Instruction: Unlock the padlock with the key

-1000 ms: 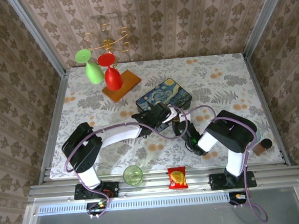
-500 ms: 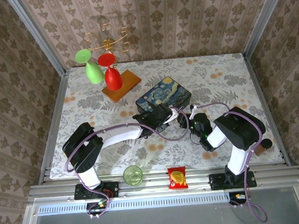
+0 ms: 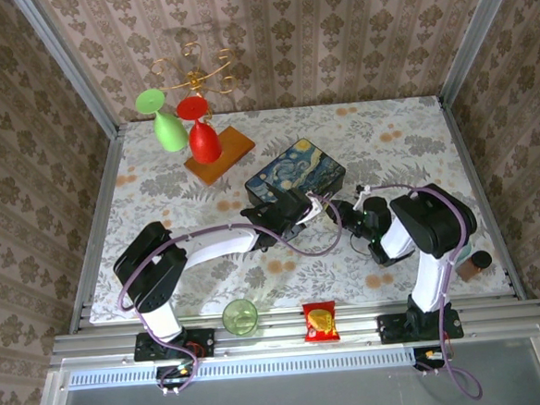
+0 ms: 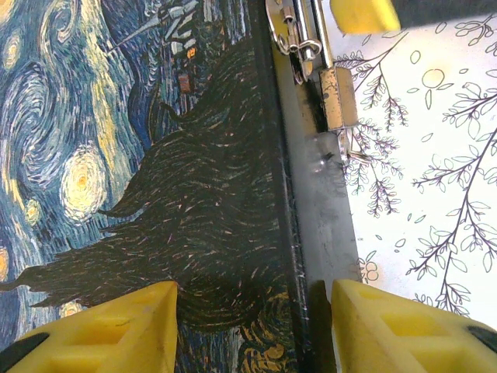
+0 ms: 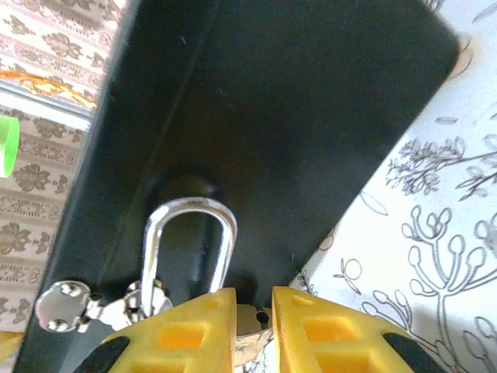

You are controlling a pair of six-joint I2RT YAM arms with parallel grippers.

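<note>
The painted blue box [image 3: 296,173] sits mid-table, with both grippers at its near side. My left gripper [image 3: 300,208] is open, and its yellow fingers [image 4: 101,330] straddle the box's lid edge [image 4: 283,233]. On the box's dark front [image 5: 272,116], the padlock's silver shackle [image 5: 190,233] passes through the hasp [image 5: 66,307]. My right gripper [image 5: 254,311] is slightly open near the padlock's brass body [image 5: 255,320] at the foot of that shackle. The left wrist view shows the hasp [image 4: 293,31], a brass block [image 4: 339,97] and a small blurred silvery piece [image 4: 335,151]; I cannot tell whether that piece is the key.
A green cup [image 3: 240,316] and a red-and-yellow snack packet [image 3: 320,320] stand at the near edge. A brown bottle [image 3: 479,262] is by the right arm. Red and green glasses [image 3: 190,125] hang over a wooden board [image 3: 220,153] at the back left.
The right arm's elbow swung to the right and its gripper shifted up toward the box's front at the padlock. The left arm stayed put.
</note>
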